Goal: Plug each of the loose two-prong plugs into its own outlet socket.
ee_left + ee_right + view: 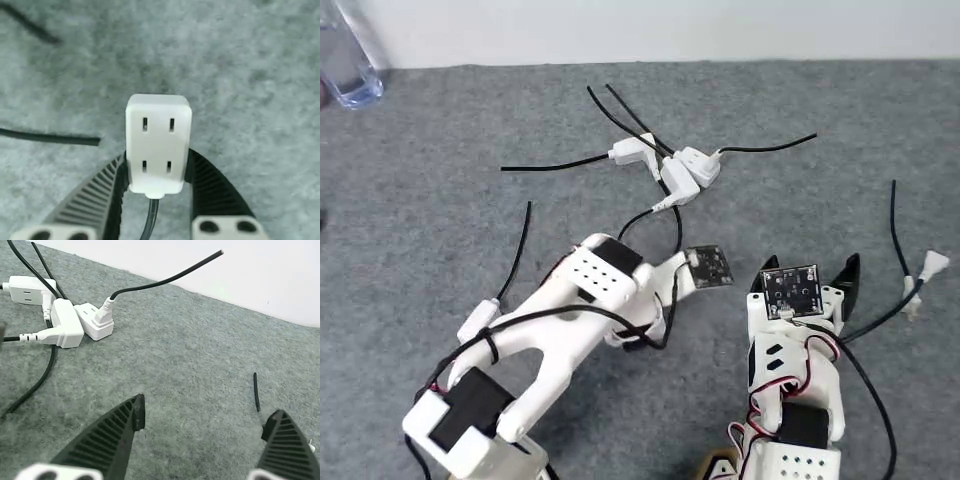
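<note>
Grey felt covers the counter point(440, 120), and both arms are out over it. The left arm point(570, 320) stretches toward the middle, and the right arm point(790, 380) sits just beside it.

Up beyond them lies a cluster of white fittings point(675, 170). From the right wrist view, two of its blocks each look to have a plug seated: one corded plug point(105, 310) goes into the nearer block point(90, 322), and a flat plug point(40, 335) goes into its neighbour point(67, 320). Call those two joined, as a judgement. A third white piece point(27, 290) touches the group, and whether it is mated cannot be told.

Now the work in hand. The left end effector point(157, 160) is pinching a white socket block point(159, 135) by its sides, cord trailing back between the fingers. All four slots face up and are bare, so nothing is plugged in there yet. The right end effector point(207, 410) is spread wide with nothing in it, hovering over bare felt.

Off by the right arm lies a loose plug point(932, 264), apart from any socket, with another small white cord end point(912, 306) just beside it. A white fitting point(478, 320) rests by the left arm, though plug or socket cannot be told.

So the task looks partly done: the held block wants a plug, and that loose one looks the likely candidate.
</note>
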You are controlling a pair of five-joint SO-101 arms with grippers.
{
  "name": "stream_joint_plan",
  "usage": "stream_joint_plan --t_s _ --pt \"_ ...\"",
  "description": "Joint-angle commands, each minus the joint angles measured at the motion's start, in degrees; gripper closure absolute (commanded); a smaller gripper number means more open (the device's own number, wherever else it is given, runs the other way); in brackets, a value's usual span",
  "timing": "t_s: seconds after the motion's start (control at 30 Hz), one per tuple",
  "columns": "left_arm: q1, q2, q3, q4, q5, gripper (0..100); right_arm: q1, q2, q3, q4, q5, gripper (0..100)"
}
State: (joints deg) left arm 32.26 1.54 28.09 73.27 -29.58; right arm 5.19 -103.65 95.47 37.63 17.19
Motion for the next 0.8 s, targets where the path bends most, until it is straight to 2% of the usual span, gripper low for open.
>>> stream_joint_plan --t_s 0.0,0.33,0.5,0.67,0.77 --pt "1.41 -0.18 0.66 0.62 -0.79 99 -0.04 -0.40 0.97 0.04 -0.18 63.0" --pt "2.64 0.18 8.31 -7.47 -0.79 99 -0.04 -0.40 0.97 -0.04 -0.18 63.0" --pt "2.64 0.09 9.19 -7.82 -1.05 99 -0.04 -0.40 0.97 -0.04 -0.18 63.0" --pt "2.20 0.18 9.01 -6.07 -10.02 99 -0.04 -0.40 0.97 -0.04 -0.18 63.0" --pt "2.11 -0.26 8.84 -4.40 -12.48 99 -0.04 -0.40 0.97 -0.04 -0.18 63.0"
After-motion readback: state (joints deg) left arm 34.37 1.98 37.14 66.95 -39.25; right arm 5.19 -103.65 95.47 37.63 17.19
